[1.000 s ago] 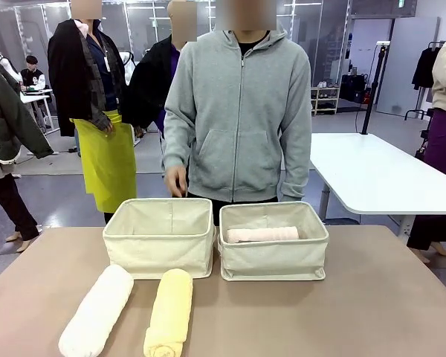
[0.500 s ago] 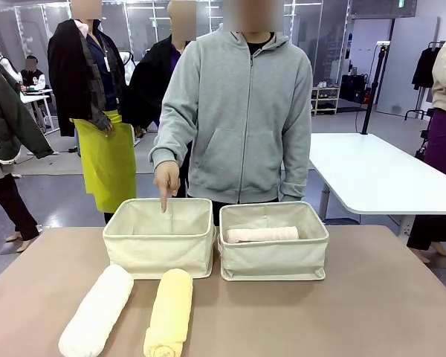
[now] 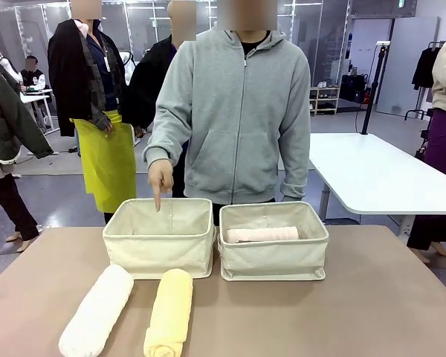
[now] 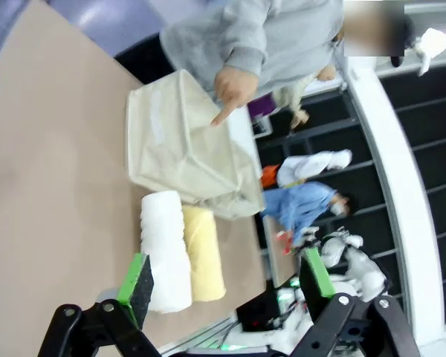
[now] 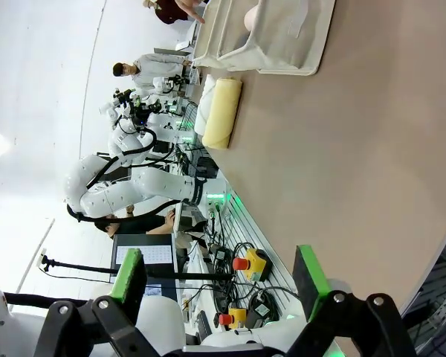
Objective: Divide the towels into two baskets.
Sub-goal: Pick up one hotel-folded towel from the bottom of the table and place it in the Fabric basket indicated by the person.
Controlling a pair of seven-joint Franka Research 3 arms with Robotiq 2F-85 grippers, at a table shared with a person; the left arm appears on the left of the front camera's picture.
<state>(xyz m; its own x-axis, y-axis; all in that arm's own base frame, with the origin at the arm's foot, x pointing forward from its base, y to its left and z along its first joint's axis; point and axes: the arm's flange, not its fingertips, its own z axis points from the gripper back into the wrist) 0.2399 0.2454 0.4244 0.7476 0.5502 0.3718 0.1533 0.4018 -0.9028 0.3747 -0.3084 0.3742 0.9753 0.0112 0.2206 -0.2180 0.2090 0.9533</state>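
Since a second ago the person's hand (image 3: 160, 178) has come up from beside the waist and now hangs over the left basket (image 3: 158, 242), index finger pointing straight down just above its far rim. Compared with half a second ago, the hand sits slightly more toward the robot's left. The towels and baskets have not shifted.

Two cream canvas baskets stand side by side near the far edge of the brown table (image 3: 379, 297), almost touching. The right basket (image 3: 273, 256) holds the pink towel (image 3: 262, 235), lying crosswise along its back wall. In the front view the inside of the left basket that can be seen is bare.

In front of the left basket, on the table, lie the white towel (image 3: 97, 310) and the yellow towel (image 3: 169, 312). They lie side by side with a narrow gap, the white one toward the robot's left and angled outward. The yellow one's far end lies just before the left basket.

The left tool (image 4: 227, 277) hangs above the table with its green-padded fingers spread wide and nothing between them; the two loose towels and the left basket lie beyond it. The right tool (image 5: 219, 274) is also spread wide and holds nothing, and bare table lies in front of it.
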